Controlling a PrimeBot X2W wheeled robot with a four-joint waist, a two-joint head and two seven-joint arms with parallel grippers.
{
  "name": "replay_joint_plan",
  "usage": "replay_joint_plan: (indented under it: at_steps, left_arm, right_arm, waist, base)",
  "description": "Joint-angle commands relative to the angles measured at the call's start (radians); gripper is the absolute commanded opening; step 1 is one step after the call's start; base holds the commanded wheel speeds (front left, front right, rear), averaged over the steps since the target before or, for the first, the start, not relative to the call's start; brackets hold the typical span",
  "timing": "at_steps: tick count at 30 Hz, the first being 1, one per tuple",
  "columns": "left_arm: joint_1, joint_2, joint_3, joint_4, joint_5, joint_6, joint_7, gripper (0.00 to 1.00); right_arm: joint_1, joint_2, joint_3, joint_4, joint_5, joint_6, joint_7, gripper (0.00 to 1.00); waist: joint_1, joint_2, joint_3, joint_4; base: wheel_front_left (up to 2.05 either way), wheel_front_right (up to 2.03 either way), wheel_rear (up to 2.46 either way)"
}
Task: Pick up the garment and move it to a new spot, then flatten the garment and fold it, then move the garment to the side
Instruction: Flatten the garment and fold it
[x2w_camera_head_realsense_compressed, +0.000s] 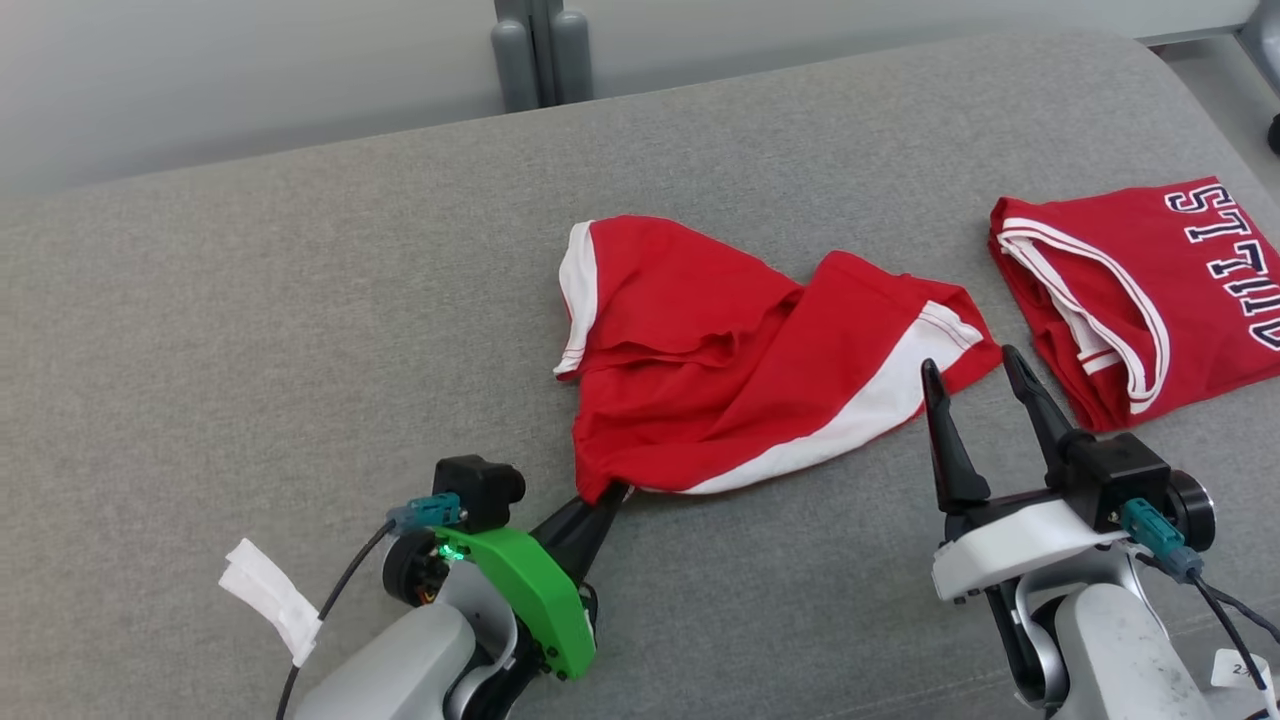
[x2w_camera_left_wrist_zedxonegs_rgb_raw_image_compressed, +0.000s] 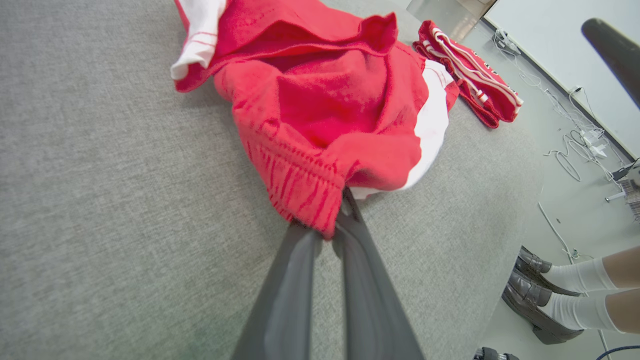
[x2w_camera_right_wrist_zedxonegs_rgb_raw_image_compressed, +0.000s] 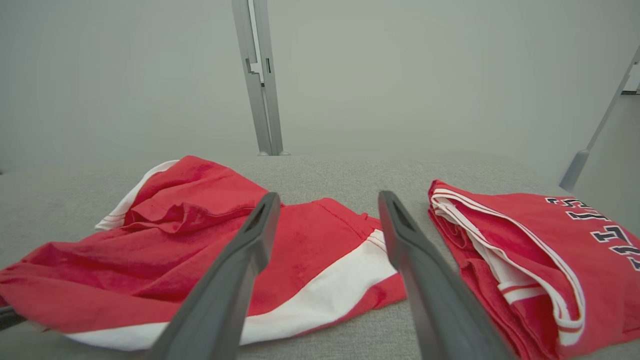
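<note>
Bright even light, soft faint shadows, wrist views bowed at edges

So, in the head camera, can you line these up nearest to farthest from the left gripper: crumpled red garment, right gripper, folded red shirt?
1. crumpled red garment, pinched by the left gripper.
2. right gripper, open, at the garment's right end.
3. folded red shirt, far right.

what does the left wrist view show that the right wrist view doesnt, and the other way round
Left wrist view, not the right wrist: the ribbed edge of the garment pinched in the left gripper, a person's shoes and white socks, cables on the floor. Right wrist view, not the left wrist: both open fingers of the right gripper, an upright metal post, navy lettering on the folded jersey. Both: the garment, the jersey, the grey table.
</note>
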Motion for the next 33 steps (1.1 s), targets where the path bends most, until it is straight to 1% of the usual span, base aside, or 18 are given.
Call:
replay_joint_plan:
  at_steps: [1,6,9,12,13,16,20,22,23,24,29,33]
  left_arm:
    - [-0.010,0.026,-0.009,-0.008,-0.019,-0.002,-0.004,0.00]
    - [0.025,0.103,-0.044,-0.032,-0.076,-0.002,0.011,0.00]
    - [0.052,0.153,-0.039,-0.053,-0.128,-0.002,0.040,0.00]
    - [0.061,0.189,-0.027,-0.073,-0.173,-0.002,0.081,0.00]
    - [0.054,0.200,-0.021,-0.075,-0.180,0.004,0.094,0.00]
    - [0.018,0.210,-0.005,-0.071,-0.191,0.029,0.114,0.00]
    - [-0.034,0.190,-0.011,-0.019,-0.158,0.069,0.130,0.00]
    - [-0.057,0.176,-0.013,0.011,-0.141,0.090,0.121,0.00]
    - [-0.061,0.167,-0.014,0.023,-0.137,0.094,0.115,0.96]
    - [-0.061,0.164,-0.014,0.031,-0.137,0.094,0.113,1.00]
    - [-0.040,0.174,-0.022,0.062,-0.103,0.114,0.062,1.00]
    - [0.003,0.183,-0.011,0.053,-0.100,0.128,-0.001,1.00]
  right_arm:
    - [0.001,-0.001,-0.001,-0.007,-0.001,-0.001,-0.004,1.00]
    - [0.012,0.000,-0.004,-0.011,-0.003,-0.001,0.002,1.00]
    - [0.017,0.001,-0.002,-0.009,0.002,-0.001,0.005,1.00]
    - [0.019,0.001,0.000,-0.006,0.006,-0.001,0.007,1.00]
    - [0.018,0.001,0.002,-0.005,0.006,-0.001,0.009,1.00]
    - [0.012,0.002,0.008,-0.004,0.007,-0.001,0.010,1.00]
    - [-0.003,0.003,0.024,0.003,0.012,-0.001,0.010,1.00]
    - [-0.005,0.002,0.027,0.007,0.012,-0.001,0.010,1.00]
    - [-0.004,0.002,0.023,0.009,0.012,-0.001,0.010,1.00]
    - [-0.002,0.002,0.021,0.009,0.013,-0.001,0.010,1.00]
    - [0.018,0.003,0.000,0.009,0.005,-0.001,0.011,1.00]
    - [0.029,0.003,-0.014,0.006,0.002,-0.001,0.015,1.00]
  waist:
    - [0.0000,-0.0001,-0.002,0.026]
    - [0.0000,-0.0001,-0.011,0.085]
    - [0.0000,-0.0001,-0.017,0.118]
    - [0.0000,-0.0001,-0.021,0.141]
    - [0.0000,-0.0001,-0.022,0.148]
    - [0.0000,-0.0001,-0.021,0.155]
    - [0.0000,-0.0001,-0.020,0.146]
    - [0.0000,-0.0001,-0.022,0.133]
    - [0.0000,-0.0001,-0.024,0.127]
    - [0.0000,-0.0001,-0.026,0.123]
    - [0.0000,-0.0001,-0.039,0.112]
    - [0.0000,-0.0001,-0.055,0.124]
  base:
    - [0.00,0.00,0.00]
    - [0.00,0.00,0.00]
    - [0.00,0.00,0.00]
    - [0.00,0.00,0.00]
    - [0.00,0.00,0.00]
    - [0.00,0.00,0.00]
    - [0.00,0.00,0.00]
    - [0.00,0.00,0.00]
    - [0.00,0.00,0.00]
    - [0.00,0.00,0.00]
    - [0.00,0.00,0.00]
    - [0.00,0.00,0.00]
